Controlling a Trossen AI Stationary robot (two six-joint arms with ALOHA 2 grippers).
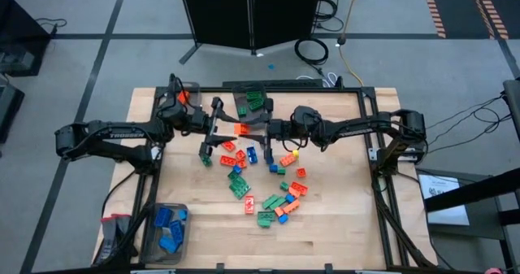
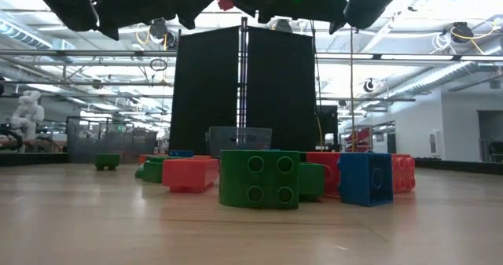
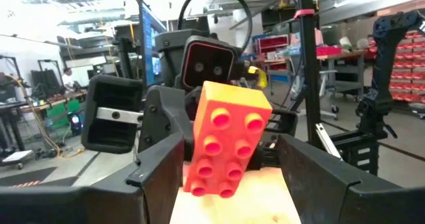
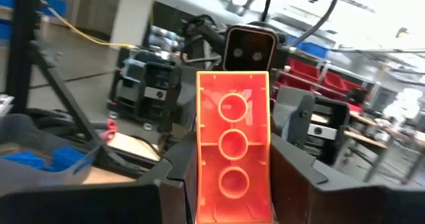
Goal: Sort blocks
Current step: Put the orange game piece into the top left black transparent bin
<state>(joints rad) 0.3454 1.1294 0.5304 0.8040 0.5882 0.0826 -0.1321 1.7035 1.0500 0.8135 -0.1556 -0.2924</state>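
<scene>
The tabletop [image 1: 341,225] is a pale wood-grain slab bounded by a dark metal frame. Its near-right and far-right areas lie bare; the middle carries the loose blocks [image 1: 268,189].

Both arms reach inward from the side edges and meet above the far-middle of the tabletop, raised clear of the surface. The left tool [image 1: 230,128] and the right tool [image 1: 258,129] face each other, and one orange block [image 1: 242,128] sits between them. In the left wrist view, this block [image 3: 224,141] shows its studded face, two columns of round studs on smooth glossy plastic, tilted, with the left tool's fingers [image 3: 156,164] set wider than the block; contact on it cannot be confirmed. In the right wrist view, the same block [image 4: 232,147] shows its hollow underside with three round tubes, standing upright between the right tool's fingers [image 4: 179,177], which close against its two long sides.

Three dark translucent rectangular bins stand at the edges:
- green bin [image 1: 253,102], far edge, centre, holding green blocks;
- blue bin [image 1: 166,229], near-left corner, holding blue blocks;
- orange bin [image 1: 185,95], far-left, behind the left arm, with orange showing inside.

The loose blocks, orange, green and blue, spread from beneath the tools toward the near-middle. A small yellow piece [image 1: 293,154] lies among them.
</scene>
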